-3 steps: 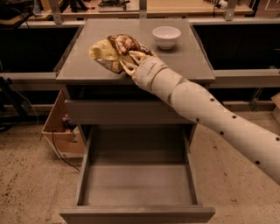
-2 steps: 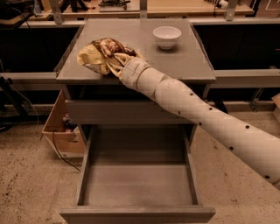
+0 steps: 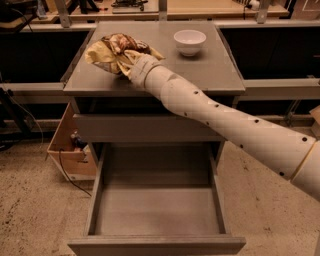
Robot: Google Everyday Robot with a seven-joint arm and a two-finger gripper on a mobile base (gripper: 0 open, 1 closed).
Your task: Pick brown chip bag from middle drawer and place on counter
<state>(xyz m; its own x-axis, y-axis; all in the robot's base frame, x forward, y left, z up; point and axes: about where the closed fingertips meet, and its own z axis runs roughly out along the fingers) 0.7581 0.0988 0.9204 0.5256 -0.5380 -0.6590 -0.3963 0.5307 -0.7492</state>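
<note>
Pincer (image 3: 126, 64), now opening around the brown chip bag (image 3: 111, 50), has carried it leftward and deeper over the worktop (image 3: 200, 70); we judge the middle drawer (image 3: 155, 210) emptied, so only finishing the release remains.

A white bowl (image 3: 189, 41) stands upright toward the back right of the counter (image 3: 220, 70), well apart from the gripper (image 3: 125, 61) at the back left. Wooden tables (image 3: 210, 6) run behind. Left of the cabinet an open cardboard box (image 3: 65, 150) sits on the speckled floor (image 3: 30, 215) — a black cable (image 3: 61, 165) trails from it — and the shallow top drawer (image 3: 145, 128) is closed
</note>
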